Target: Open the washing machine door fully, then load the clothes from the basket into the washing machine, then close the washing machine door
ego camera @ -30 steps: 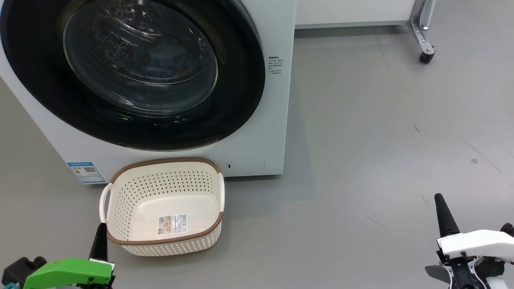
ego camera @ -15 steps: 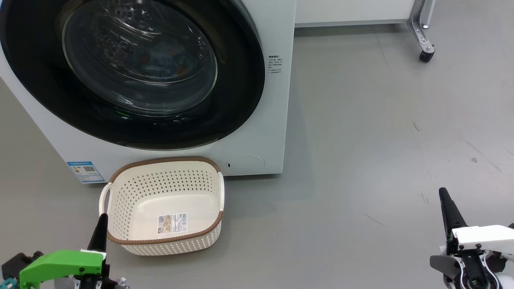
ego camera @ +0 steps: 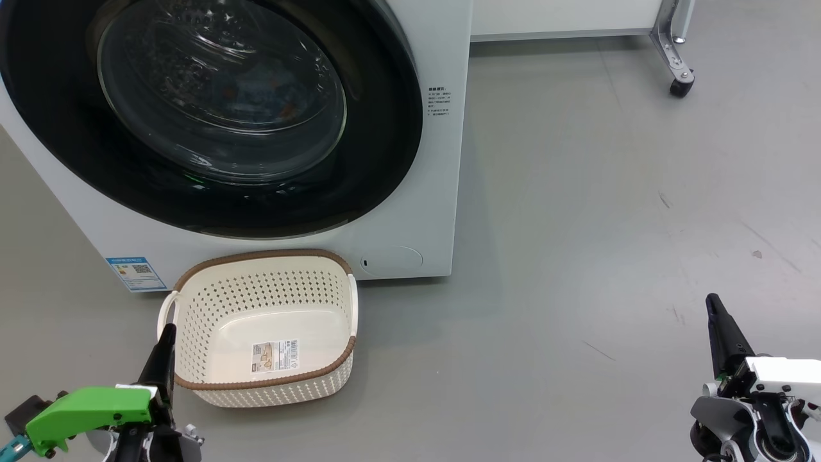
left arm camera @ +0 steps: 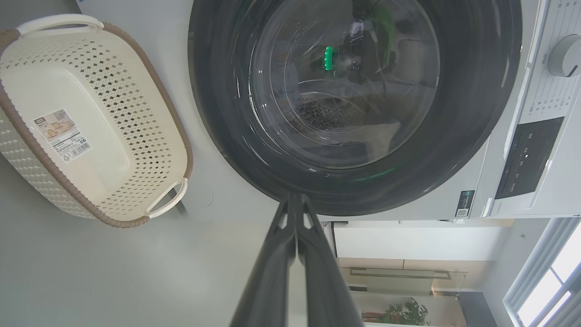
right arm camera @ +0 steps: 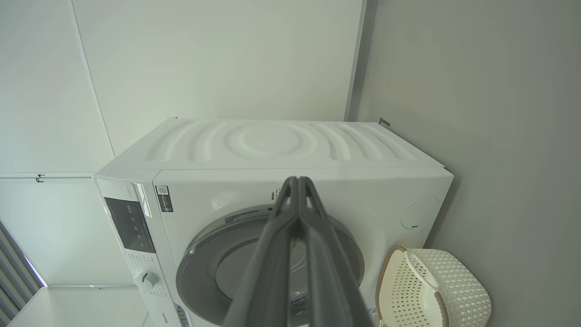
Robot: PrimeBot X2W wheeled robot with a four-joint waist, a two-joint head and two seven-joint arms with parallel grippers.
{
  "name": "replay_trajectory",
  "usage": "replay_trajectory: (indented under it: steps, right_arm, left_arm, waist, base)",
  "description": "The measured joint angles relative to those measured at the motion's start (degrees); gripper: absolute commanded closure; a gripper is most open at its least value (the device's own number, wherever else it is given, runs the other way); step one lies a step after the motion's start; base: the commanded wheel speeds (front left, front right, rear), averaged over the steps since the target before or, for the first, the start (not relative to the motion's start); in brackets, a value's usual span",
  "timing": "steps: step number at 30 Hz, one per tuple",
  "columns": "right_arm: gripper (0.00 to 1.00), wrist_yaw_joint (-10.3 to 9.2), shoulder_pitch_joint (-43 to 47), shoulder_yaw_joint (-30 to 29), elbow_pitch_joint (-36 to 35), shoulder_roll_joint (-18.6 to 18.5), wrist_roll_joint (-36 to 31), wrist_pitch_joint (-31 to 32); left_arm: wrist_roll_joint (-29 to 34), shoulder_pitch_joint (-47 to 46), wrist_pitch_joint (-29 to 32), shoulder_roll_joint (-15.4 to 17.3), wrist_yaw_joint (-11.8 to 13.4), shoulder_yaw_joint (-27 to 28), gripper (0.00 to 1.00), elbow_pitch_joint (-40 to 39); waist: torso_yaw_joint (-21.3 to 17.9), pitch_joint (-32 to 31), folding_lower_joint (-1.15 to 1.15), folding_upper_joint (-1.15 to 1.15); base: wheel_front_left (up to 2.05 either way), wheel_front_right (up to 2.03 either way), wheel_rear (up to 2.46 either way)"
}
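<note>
The white washing machine [ego camera: 436, 192] stands at the upper left, and its door [ego camera: 385, 141], with a glossy black rim and bulging glass, lies flat against the front. Bluish clothes [ego camera: 276, 109] with orange specks show faintly through the glass. The cream perforated basket [ego camera: 269, 393] sits on the floor before the machine, holding just a barcode sticker. My left gripper [ego camera: 168, 333] is shut and empty, its tip at the basket's left handle. My right gripper [ego camera: 713, 305] is shut and empty, far right over bare floor. The left wrist view looks past the left gripper [left arm camera: 295, 200] at the door [left arm camera: 454, 136] and basket [left arm camera: 136, 113].
A metal leg with a caster [ego camera: 681, 83] stands at the back right, beside a white panel [ego camera: 564, 19]. Grey floor [ego camera: 609, 224] stretches to the right of the machine. A blue label [ego camera: 135, 273] sits low on its front. The dial [left arm camera: 563, 61] is on the control panel.
Both wrist housings have risen a little, and both pairs of fingertips reach slightly higher in the head view. The door and the basket stay as they were.
</note>
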Motion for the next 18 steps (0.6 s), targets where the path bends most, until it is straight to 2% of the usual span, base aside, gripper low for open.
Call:
replay_trajectory:
  steps: [3, 18]
  right_arm:
    - [1.00, 0.34, -0.1, -0.4, 0.4, 0.1, 2.3, 0.4]
    - [1.00, 0.38, -0.9, -0.7, 0.9, 0.2, 2.3, 0.7]
  left_arm:
    - [-1.9, -0.6, 0.4, 0.0, 0.0, 0.0, 1.00, 0.0]
    - [-2.3, -0.6, 0.5, 0.0, 0.0, 0.0, 1.00, 0.0]
  waist:
    - [0.0, 0.0, 0.00, 0.00]
    - [0.0, 0.0, 0.00, 0.00]
  base:
    - [0.00, 0.00, 0.00]
    - [0.00, 0.00, 0.00]
